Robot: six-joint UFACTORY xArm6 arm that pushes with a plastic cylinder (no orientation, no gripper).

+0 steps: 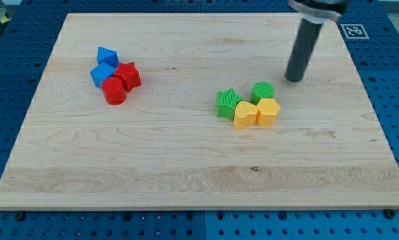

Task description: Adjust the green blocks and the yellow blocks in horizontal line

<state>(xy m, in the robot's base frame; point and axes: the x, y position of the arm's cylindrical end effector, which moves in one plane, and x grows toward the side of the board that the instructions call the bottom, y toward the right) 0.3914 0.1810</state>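
A green star block and a green round block sit right of the board's middle. A yellow heart-shaped block and a yellow hexagonal block lie just below them, all touching in one tight cluster. My tip rests on the board above and to the right of the green round block, a short gap away from it.
On the left, two blue blocks, a red star block and a red cylinder form a tight cluster. The wooden board lies on a blue pegboard; a marker tag sits off the board's top right corner.
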